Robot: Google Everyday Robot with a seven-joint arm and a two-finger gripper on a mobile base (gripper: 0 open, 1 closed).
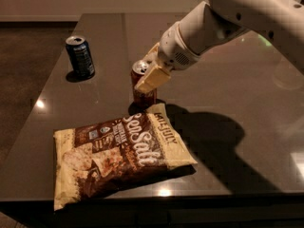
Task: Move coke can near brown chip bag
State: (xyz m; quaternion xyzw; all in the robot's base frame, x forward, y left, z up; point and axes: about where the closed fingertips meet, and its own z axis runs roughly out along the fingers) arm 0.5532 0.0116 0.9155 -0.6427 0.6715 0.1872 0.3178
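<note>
The red coke can (142,95) stands upright on the dark table (223,113), just behind the top right corner of the brown chip bag (121,153). The bag lies flat near the front edge, with white "Sea Salt" lettering and cream edges. My gripper (148,76) comes in from the upper right and its cream fingers (152,80) sit around the can's upper part, opening to release it. The can's base is at or touching the table surface.
A dark blue can (80,56) stands upright at the back left of the table. The table's front edge (156,201) runs just below the bag. My white arm (228,18) spans the upper right and casts a shadow right of the bag.
</note>
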